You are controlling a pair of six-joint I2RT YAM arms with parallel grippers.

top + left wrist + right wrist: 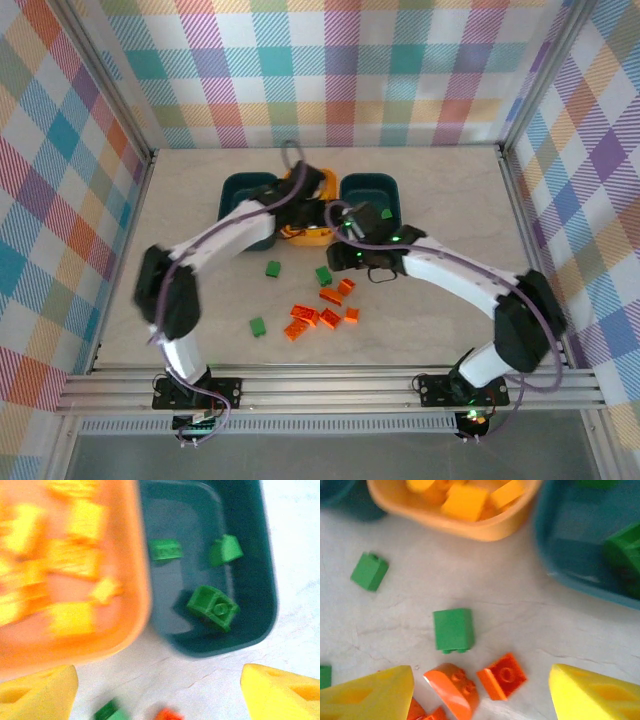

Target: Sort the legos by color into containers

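Yellow bricks point(70, 617) in orange tub point(141, 580) | left hand point(159, 682) wide, empty | right hand point(482, 682) wide, near green brick point(453, 630)

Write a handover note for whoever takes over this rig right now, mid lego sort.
Left gripper: open, empty, by the tubs.
Right gripper: open, empty, raised near the loose orange-red bricks.
Done: yellow bricks are in the yellow-orange tub; three green bricks are in the right teal tub.
Left: three loose green bricks and the orange-red cluster lie on the table. The left teal tub is partly hidden by the left arm.
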